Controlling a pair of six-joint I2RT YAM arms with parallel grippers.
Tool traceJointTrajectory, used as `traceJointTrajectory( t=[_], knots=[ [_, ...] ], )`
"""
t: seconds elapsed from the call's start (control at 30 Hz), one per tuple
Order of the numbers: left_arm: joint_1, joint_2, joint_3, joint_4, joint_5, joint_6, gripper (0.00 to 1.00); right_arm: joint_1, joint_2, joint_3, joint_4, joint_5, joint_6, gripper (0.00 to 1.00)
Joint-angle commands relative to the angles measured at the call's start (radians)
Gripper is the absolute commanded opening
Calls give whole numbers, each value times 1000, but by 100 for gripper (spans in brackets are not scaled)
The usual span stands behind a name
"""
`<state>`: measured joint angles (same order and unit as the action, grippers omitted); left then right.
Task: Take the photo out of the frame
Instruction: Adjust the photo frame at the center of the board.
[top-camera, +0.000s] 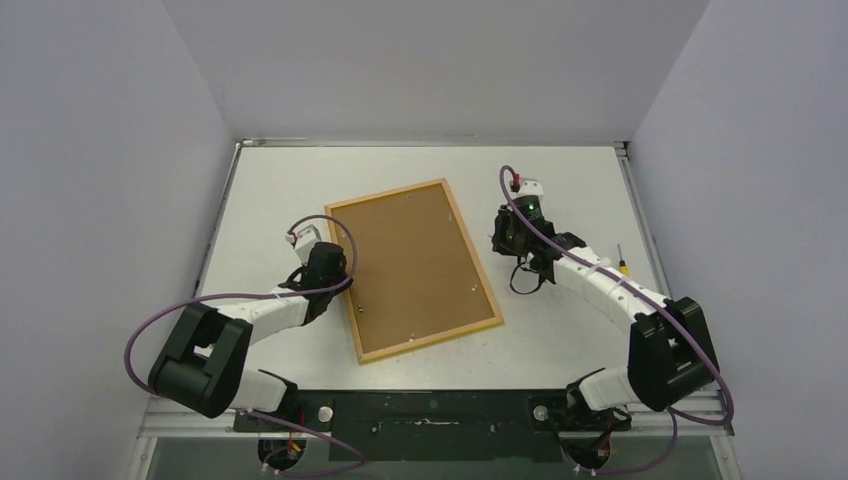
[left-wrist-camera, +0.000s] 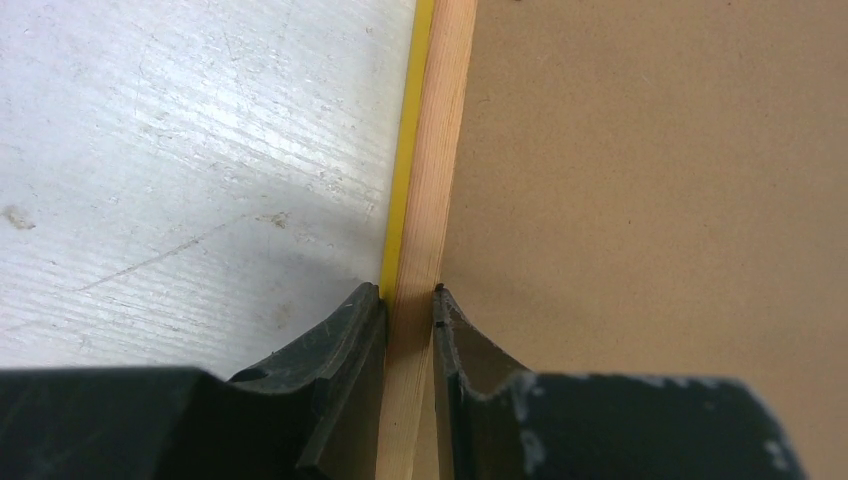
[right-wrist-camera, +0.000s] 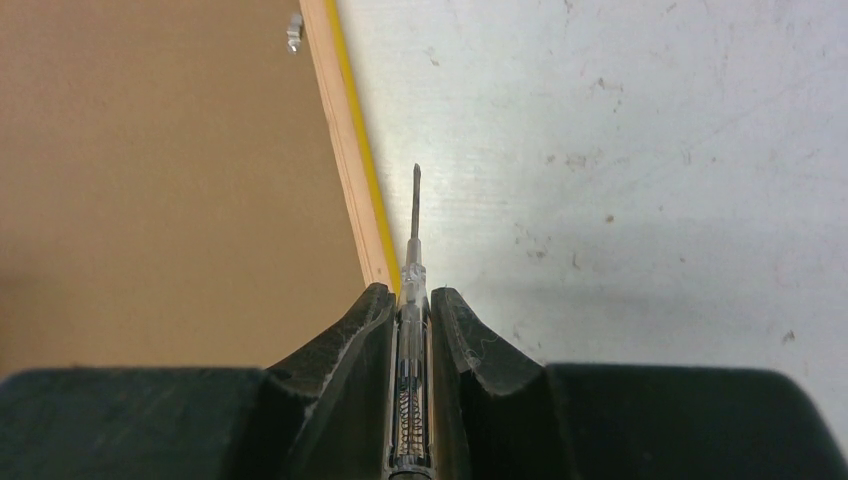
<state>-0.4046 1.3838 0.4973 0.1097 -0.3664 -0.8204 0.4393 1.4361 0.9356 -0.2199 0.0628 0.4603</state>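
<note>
The job looks barely begun. The frame (top-camera: 415, 270) lies face down near the middle of the table (top-camera: 560, 180), turned a little askew, with its long sides running from the far edge toward the near edge. Its brown backing (top-camera: 400, 250) is still seated inside the wood rim, and the small metal tabs (right-wrist-camera: 294, 32) along the rim seem not yet turned aside. The photo is out of sight, presumably under the backing. Freeing the tabs, lifting the backing and drawing out the print are all left to do.

The left claw (left-wrist-camera: 410, 300) is clenched on the frame's left rim, one finger outside against the yellow border and one inside on the backing. The right claw (right-wrist-camera: 412, 300) grasps a slim pointed tool (right-wrist-camera: 415, 215), whose tip hangs over bare table just beside the frame's right rim. A yellow-handled screwdriver (top-camera: 621, 263) lies near the table's right edge.

The frame is a plain rectangle with pale wood sides, and a thin yellow strip shows where it meets the table.
</note>
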Motion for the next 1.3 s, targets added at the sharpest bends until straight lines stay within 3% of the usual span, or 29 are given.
traceJointTrajectory(
  t=[0.0, 0.17, 0.27, 0.4, 0.53, 0.93, 1.1, 1.27],
  knots=[
    [10, -37, 10, 92, -26, -86, 5, -2, -111, -51, -40, 17, -2, 5],
    [10, -38, -7, 127, 36, -83, 24, -2, -182, -102, -48, 47, 40, 5],
    [9, -36, -8, 126, 85, -68, 41, -4, -192, -114, -90, 50, 98, 5],
    [6, -30, -2, 77, 158, -53, 46, -4, -207, -132, -180, 76, 162, 5],
    [-11, -47, -7, 38, 234, -36, 46, -4, -246, -153, -246, 116, 194, 5],
    [-155, -141, -22, -108, 260, -159, 43, -4, -354, -196, -266, 172, 198, 5],
    [-200, -105, 21, -106, 357, -127, 29, -5, -364, -206, -314, 308, 276, 5],
    [-226, -37, 89, -169, 406, -102, 26, -6, -383, -194, -403, 396, 345, 5]
  ],
)
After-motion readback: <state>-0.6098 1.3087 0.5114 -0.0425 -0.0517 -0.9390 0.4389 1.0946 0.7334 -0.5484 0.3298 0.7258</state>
